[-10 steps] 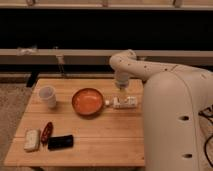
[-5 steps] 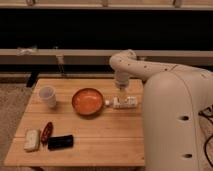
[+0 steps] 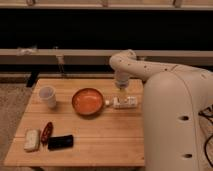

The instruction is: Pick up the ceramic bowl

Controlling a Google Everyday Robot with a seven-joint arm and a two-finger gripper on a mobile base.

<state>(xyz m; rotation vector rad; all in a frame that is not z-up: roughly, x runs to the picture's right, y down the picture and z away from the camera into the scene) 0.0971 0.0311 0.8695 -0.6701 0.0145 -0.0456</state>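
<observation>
The ceramic bowl [image 3: 88, 101], round, shallow and glossy orange with a darker rim, sits on the wooden table [image 3: 100, 142] near its middle. My gripper [image 3: 121, 94] hangs from the white arm just right of the bowl, low over the table, above a small white object [image 3: 124, 103]. It is apart from the bowl.
A small white cup [image 3: 47, 96] stands at the table's left. Near the front left lie a pale packet [image 3: 32, 140], a red-brown item [image 3: 47, 131] and a black rectangular object [image 3: 60, 142]. My white body [image 3: 175, 125] fills the right side. A pale railing runs behind.
</observation>
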